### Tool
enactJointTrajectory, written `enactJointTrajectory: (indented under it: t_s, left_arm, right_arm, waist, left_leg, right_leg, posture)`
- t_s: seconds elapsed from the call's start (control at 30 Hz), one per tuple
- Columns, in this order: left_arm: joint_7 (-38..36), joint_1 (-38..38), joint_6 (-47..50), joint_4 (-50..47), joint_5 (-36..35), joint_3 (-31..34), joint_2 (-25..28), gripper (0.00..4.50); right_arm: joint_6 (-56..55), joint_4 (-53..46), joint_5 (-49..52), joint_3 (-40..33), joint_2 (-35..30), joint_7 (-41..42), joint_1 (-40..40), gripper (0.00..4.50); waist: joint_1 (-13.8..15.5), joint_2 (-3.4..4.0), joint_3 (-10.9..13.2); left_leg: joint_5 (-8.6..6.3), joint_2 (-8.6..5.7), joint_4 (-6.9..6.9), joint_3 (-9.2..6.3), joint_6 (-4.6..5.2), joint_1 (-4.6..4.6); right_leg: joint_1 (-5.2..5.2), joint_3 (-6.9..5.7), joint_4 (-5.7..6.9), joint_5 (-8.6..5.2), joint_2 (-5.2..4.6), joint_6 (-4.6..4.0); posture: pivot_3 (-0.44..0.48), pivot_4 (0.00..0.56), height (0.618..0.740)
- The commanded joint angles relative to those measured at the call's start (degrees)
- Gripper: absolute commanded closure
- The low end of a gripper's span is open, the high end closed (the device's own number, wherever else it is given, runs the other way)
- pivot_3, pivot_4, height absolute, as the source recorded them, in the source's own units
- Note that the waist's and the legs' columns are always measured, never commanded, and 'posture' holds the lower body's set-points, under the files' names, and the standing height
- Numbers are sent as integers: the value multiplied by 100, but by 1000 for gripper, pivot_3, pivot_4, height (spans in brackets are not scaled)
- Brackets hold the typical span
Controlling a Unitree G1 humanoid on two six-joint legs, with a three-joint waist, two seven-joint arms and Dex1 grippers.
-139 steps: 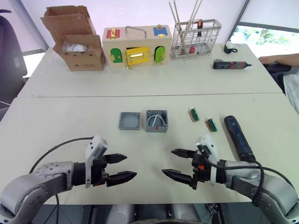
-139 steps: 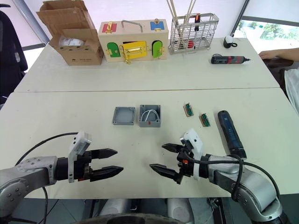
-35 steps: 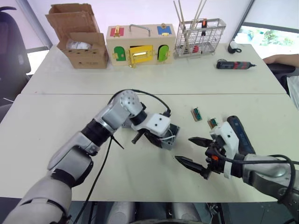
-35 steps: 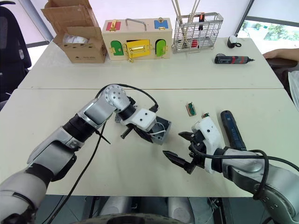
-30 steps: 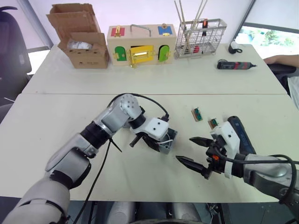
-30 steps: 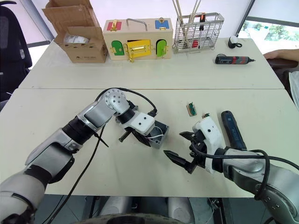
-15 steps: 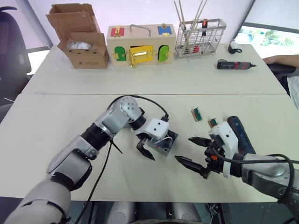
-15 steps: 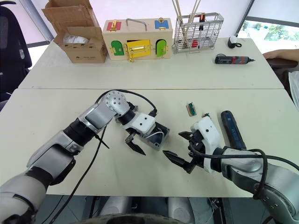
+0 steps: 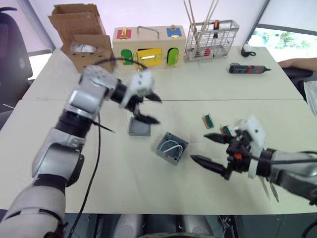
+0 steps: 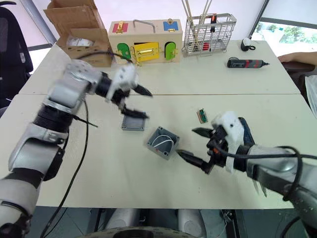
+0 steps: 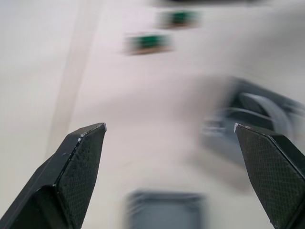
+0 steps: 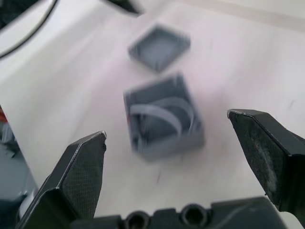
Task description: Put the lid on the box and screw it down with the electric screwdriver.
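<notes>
Lifted away from the small square grey plastic box (image 9: 172, 148) since half a second ago, the left gripper (image 9: 149, 108) is now seen above the flat square grey plastic lid (image 9: 139, 127), fingers spread wide and empty. The right gripper (image 9: 212, 148) is wide and empty too, beside the box. Lid pick-up seems the step in hand; the left fingers must be lowered onto the lid on the white table (image 9: 59, 148).

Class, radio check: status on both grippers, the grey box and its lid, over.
Left gripper open above flat grey square lid. Right gripper open beside open grey plastic box, wires showing. Lid off, apart from box. Nothing between them.
</notes>
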Motion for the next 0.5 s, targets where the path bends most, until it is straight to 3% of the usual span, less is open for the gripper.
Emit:
enactJointTrajectory:
  t_s: [0.03, 0.17, 0.3, 0.5]
  left_arm:
    - [745, 24, 1300, -255, -109, 501, 214, 54]
    - [2015, 184, 3506, -637, 94, 744, 249, 54]
    - [2706, 241, 5315, -898, -31, 899, 54, 54]
    - [3551, 132, 6155, -637, -153, 1265, -293, 54]
  right_arm:
    - [-242, 103, -57, 258, -115, 333, -526, 0]
    - [-372, 312, -516, 897, -236, 854, -1137, 0]
    - [-568, 336, -1319, 1706, -472, 1403, -1400, 0]
    - [-825, 294, -2232, 2425, -454, 1671, -1296, 0]
  waist:
    - [-17, 0, 0]
    - [-25, -1, 0]
    - [-14, -1, 0]
    - [4, -3, 0]
  left_leg:
    - [0, 0, -1, 0, 1, 0]
    - [1, -2, 2, -1, -1, -4]
    - [2, -2, 2, -1, -3, -5]
    - [15, -4, 3, 0, -28, -6]
  right_leg:
    - [0, -1, 1, -1, 0, 1]
    - [-3, -1, 1, -1, -3, 2]
    - [-4, 0, 1, -1, -3, 2]
    - [-7, 1, 3, -1, -7, 2]
  posture:
    - [0, 150, 740]
    - [0, 150, 740]
    - [0, 150, 740]
    - [0, 150, 740]
